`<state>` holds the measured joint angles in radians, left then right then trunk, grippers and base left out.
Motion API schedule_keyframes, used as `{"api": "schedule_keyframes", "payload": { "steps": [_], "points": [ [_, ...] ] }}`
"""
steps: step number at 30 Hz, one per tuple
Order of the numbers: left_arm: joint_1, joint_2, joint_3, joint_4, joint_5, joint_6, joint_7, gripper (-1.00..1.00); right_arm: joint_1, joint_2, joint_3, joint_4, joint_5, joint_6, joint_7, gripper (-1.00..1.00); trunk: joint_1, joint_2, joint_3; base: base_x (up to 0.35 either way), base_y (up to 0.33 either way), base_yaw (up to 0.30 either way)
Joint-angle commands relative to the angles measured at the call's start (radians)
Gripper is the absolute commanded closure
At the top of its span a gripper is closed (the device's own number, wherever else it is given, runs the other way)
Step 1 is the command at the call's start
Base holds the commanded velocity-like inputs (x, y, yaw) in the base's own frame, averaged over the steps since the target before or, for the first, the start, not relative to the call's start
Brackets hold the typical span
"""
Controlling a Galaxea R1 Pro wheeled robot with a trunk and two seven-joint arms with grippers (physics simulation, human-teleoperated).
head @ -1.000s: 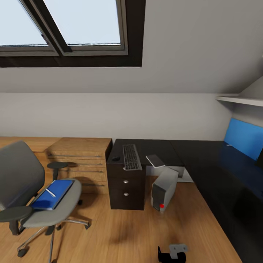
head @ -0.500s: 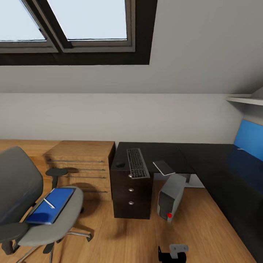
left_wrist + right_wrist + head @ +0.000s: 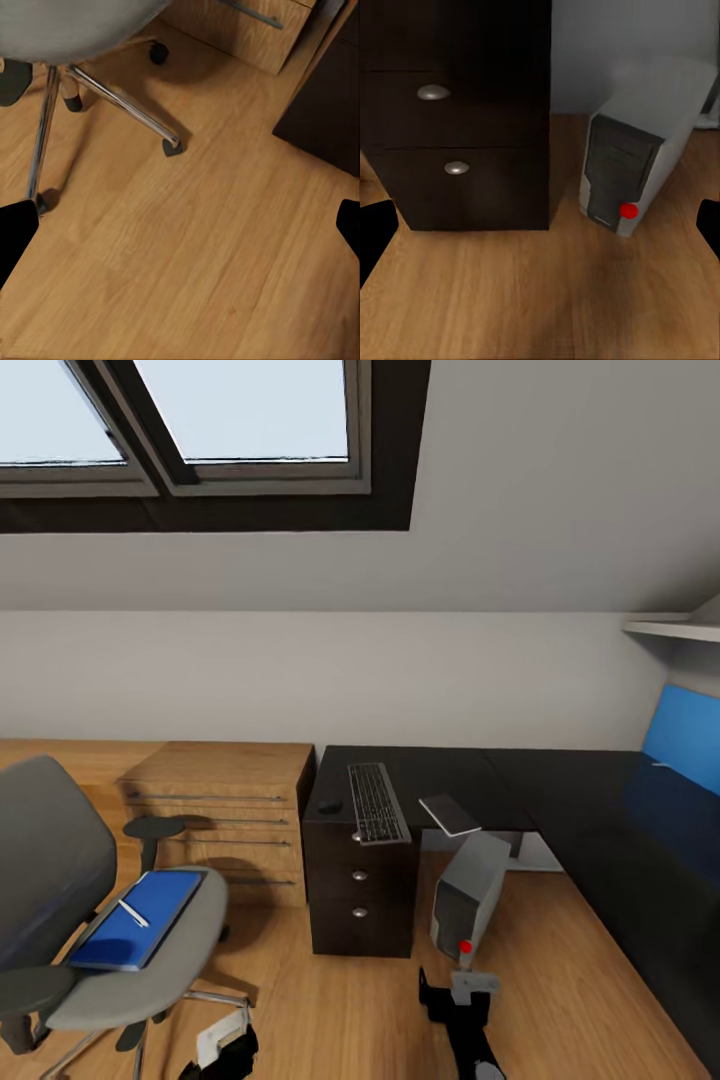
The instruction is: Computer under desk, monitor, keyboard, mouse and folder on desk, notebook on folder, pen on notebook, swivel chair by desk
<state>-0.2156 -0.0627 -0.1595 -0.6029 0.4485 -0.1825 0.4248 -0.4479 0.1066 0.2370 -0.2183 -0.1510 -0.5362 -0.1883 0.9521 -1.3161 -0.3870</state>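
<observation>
The swivel chair point(image 3: 60, 880) stands at the left, apart from the desk point(image 3: 540, 780). On its seat lies the blue folder point(image 3: 135, 920) with the white pen point(image 3: 133, 913) across it. The keyboard point(image 3: 376, 802), mouse point(image 3: 329, 806) and notebook point(image 3: 449, 814) lie on the desk's left end. The computer point(image 3: 468, 895) point(image 3: 641, 161) stands on the floor beside the drawer unit point(image 3: 360, 880) point(image 3: 457, 127). My left gripper point(image 3: 225, 1048) point(image 3: 180, 229) is open over bare floor by the chair's base point(image 3: 120, 105). My right gripper point(image 3: 455, 992) point(image 3: 540, 225) is open, facing the computer. The monitor is out of view.
A light wooden drawer chest point(image 3: 225, 810) sits against the wall between chair and desk. A blue wall panel point(image 3: 685, 745) and a white shelf point(image 3: 675, 630) are at the right. Skylight windows point(image 3: 240, 420) slope overhead. Wooden floor point(image 3: 350, 1010) lies open before the drawers.
The camera panned slightly left, shifting the whole picture. Both arms have risen into the bottom of the head view; the right gripper has reached forward toward the computer.
</observation>
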Motion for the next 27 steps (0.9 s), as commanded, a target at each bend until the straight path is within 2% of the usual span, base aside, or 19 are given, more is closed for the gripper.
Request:
{"api": "schedule_keyframes", "payload": {
  "steps": [1,2,3,5,7,8,9,10,11,12,13,14,16,17,20,23,27],
  "points": [
    [0.000,0.001,-0.007,-0.070,0.012,0.062,0.045,-1.00,-0.002,0.001,0.001,-0.060,-0.036,0.036,-0.004,-1.00,0.004,-0.008,-0.004,0.000,0.000,0.000],
    [-0.001,0.001,-0.007,-0.107,0.012,0.097,0.061,-1.00,-0.002,0.001,-0.002,-0.089,-0.054,0.063,-0.003,-1.00,0.008,-0.015,-0.008,0.000,0.000,0.000],
    [-0.001,0.002,-0.006,-0.185,0.014,0.169,0.087,-1.00,-0.004,0.001,-0.008,-0.149,-0.104,0.126,-0.001,-1.00,0.012,-0.022,-0.011,0.000,0.000,0.000],
    [-0.001,0.003,-0.004,-0.334,0.017,0.327,0.115,-1.00,-0.011,0.001,-0.014,-0.261,-0.248,0.260,0.005,-1.00,0.019,-0.036,-0.017,0.000,0.000,0.000],
    [-0.001,0.006,0.009,-0.468,0.019,0.483,0.129,-1.00,-0.040,-0.002,-0.017,-0.354,-0.420,0.377,0.014,-1.00,0.027,-0.050,-0.023,0.000,0.000,0.000],
    [-0.001,0.006,0.018,-0.500,0.022,0.515,0.132,-1.00,-0.051,-0.002,-0.017,-0.372,-0.463,0.403,0.016,-1.00,0.031,-0.057,-0.026,0.000,0.000,0.000],
    [-0.001,0.006,0.039,-0.561,0.030,0.567,0.135,-1.00,-0.077,-0.003,-0.018,-0.399,-0.548,0.453,0.019,-1.00,0.035,-0.064,-0.030,0.000,0.000,0.000],
    [-0.002,0.005,0.065,-0.641,0.057,0.616,0.138,-1.00,-0.114,-0.006,-0.021,-0.426,-0.680,0.527,0.021,-1.00,0.038,-0.071,-0.033,0.000,0.000,0.000],
    [-0.002,0.004,0.070,-0.664,0.069,0.626,0.139,-1.00,-0.123,-0.008,-0.024,-0.432,-0.727,0.553,0.021,-1.00,0.042,-0.078,-0.036,0.000,0.000,0.000],
    [-0.002,0.004,0.079,-0.702,0.094,0.641,0.139,-1.00,-0.136,-0.013,-0.031,-0.445,-0.821,0.606,0.022,-1.00,0.046,-0.085,-0.039,0.000,0.000,0.000],
    [-0.002,0.004,0.082,-0.718,0.108,0.646,0.139,-1.00,-0.141,-0.016,-0.034,-0.449,-0.869,0.633,0.024,-1.00,0.050,-0.092,-0.042,0.000,0.000,0.000],
    [-0.002,0.004,0.090,-0.745,0.174,0.661,0.140,-1.00,-0.155,-0.027,-0.041,-0.455,-1.074,0.743,0.031,-1.00,0.054,-0.099,-0.045,0.000,0.000,0.000],
    [-0.002,0.006,0.091,-0.684,0.189,0.662,0.138,-1.00,-0.158,-0.029,-0.042,-0.425,-1.120,0.742,0.032,-1.00,0.061,-0.113,-0.051,0.000,0.000,0.000],
    [-0.002,0.008,0.091,-0.633,0.191,0.659,0.137,-1.00,-0.159,-0.030,-0.041,-0.391,-1.134,0.710,0.031,-1.00,0.065,-0.120,-0.055,0.000,0.000,0.000],
    [-0.002,0.008,0.091,-0.610,0.192,0.654,0.135,-1.00,-0.159,-0.032,-0.044,-0.350,-1.147,0.644,0.026,-1.00,0.077,-0.141,-0.064,0.000,0.000,0.000],
    [-0.002,0.007,0.091,-0.643,0.192,0.654,0.136,-1.00,-0.159,-0.037,-0.045,-0.344,-1.150,0.632,0.035,-1.00,0.088,-0.162,-0.073,0.000,0.000,0.000],
    [0.000,0.006,0.089,-0.801,0.180,0.653,0.138,-1.00,-0.160,-0.063,-0.044,-0.341,-1.157,0.632,0.113,-1.00,0.104,-0.190,-0.086,0.000,0.000,0.000]
  ]
}}
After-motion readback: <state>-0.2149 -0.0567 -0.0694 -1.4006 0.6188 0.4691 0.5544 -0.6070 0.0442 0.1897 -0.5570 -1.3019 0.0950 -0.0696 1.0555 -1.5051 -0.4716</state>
